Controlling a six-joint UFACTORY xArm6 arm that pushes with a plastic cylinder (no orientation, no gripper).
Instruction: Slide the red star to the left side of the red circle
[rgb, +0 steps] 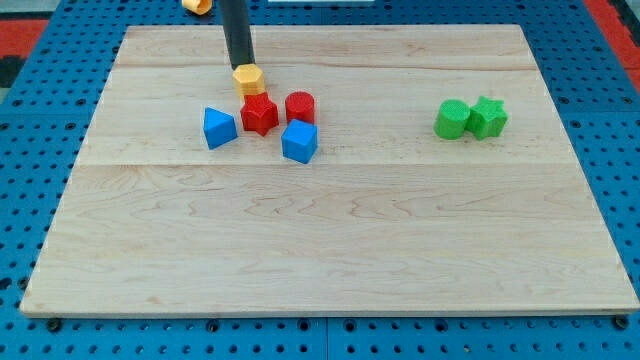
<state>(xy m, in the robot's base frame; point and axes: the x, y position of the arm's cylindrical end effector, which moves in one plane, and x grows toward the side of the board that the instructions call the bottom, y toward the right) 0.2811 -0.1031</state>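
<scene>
Two red (259, 114), two blue (219, 127), two green (452, 119) blocks.

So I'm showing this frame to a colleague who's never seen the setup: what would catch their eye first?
Probably my tip, coming down from the view's top onto a yellow block. Just below sits a tight cluster: red star, red circle to its right, blue blocks flanking. Far right, two green blocks touch.

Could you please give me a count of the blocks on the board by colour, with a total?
Red: 2, the red star and the red circle
Blue: 2, a blue block and a second blue block
Green: 2, a green block and a green star
Yellow: 1, a yellow block at my tip
Total: 7
</scene>
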